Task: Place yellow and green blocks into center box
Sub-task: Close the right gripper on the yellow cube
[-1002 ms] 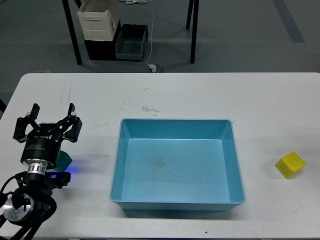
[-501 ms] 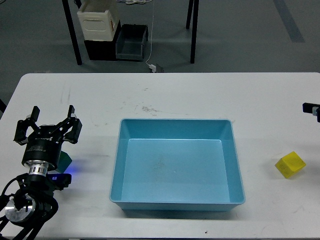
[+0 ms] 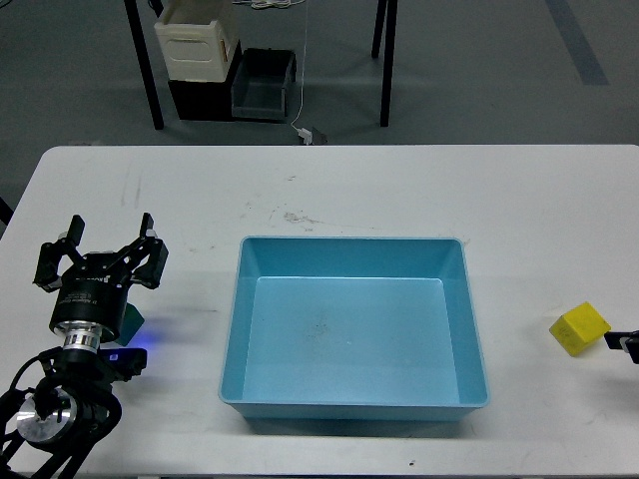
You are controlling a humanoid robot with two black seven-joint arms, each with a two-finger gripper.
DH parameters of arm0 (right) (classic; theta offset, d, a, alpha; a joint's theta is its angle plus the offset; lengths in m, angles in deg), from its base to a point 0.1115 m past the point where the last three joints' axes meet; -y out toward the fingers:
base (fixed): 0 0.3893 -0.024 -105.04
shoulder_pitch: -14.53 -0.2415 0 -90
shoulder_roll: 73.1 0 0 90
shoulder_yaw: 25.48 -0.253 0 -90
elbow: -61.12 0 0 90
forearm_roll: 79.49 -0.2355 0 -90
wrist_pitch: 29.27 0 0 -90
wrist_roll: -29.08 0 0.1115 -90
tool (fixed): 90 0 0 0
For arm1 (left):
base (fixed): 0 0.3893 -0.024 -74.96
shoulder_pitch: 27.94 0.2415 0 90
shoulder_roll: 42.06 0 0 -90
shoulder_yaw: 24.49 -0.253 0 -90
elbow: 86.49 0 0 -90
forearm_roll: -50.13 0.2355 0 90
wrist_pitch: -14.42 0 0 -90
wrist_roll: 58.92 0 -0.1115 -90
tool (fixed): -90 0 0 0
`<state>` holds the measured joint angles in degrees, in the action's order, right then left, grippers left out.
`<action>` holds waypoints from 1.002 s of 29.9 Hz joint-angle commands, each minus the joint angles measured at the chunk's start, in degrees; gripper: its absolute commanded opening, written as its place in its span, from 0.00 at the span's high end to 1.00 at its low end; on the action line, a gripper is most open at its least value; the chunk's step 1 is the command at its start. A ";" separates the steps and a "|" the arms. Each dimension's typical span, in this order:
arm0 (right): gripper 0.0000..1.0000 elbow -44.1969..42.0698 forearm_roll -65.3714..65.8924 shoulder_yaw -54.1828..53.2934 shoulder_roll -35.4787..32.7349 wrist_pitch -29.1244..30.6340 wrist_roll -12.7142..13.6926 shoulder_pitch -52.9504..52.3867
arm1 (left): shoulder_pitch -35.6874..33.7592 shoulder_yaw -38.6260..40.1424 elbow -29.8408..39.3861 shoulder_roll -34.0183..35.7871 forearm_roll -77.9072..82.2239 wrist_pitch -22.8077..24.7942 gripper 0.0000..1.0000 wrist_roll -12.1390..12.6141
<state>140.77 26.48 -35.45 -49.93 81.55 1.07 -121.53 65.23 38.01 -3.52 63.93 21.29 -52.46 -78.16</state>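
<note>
The light blue box (image 3: 232, 329) sits empty in the middle of the white table. The yellow block (image 3: 580, 328) lies on the table to the right of the box. Only a small dark tip of my right gripper (image 3: 625, 342) shows at the right edge, just right of the yellow block; its fingers cannot be told apart. My left gripper (image 3: 103, 251) is open at the left side of the table. The green block (image 3: 131, 321) shows as a dark green corner beside and under that arm, mostly hidden by it.
The table's front edge runs close below the box. Beyond the far edge, on the floor, stand black table legs (image 3: 147, 70), a cream container (image 3: 195, 40) and a dark bin (image 3: 262, 84). A blue light (image 3: 127, 354) glows on my left arm.
My right gripper came in at the right edge higher up, then dropped to beside the yellow block. My left gripper shifted slightly to the right. The blocks have not moved.
</note>
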 commanded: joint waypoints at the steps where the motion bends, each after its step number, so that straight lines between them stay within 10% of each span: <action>1: 0.00 -2.74 0.11 0.04 3.10 2.81 0.01 -0.43 | -0.01 0.00 -0.35 -0.08 0.00 0.08 0.00 -0.10; 30: 0.01 -13.82 0.73 0.30 15.24 7.18 0.01 -1.75 | -0.10 0.61 -2.29 -1.04 0.00 0.43 0.00 -0.10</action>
<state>127.15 27.17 -35.12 -35.00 88.73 1.08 -123.27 65.17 38.58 -5.68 62.89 21.29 -52.03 -78.26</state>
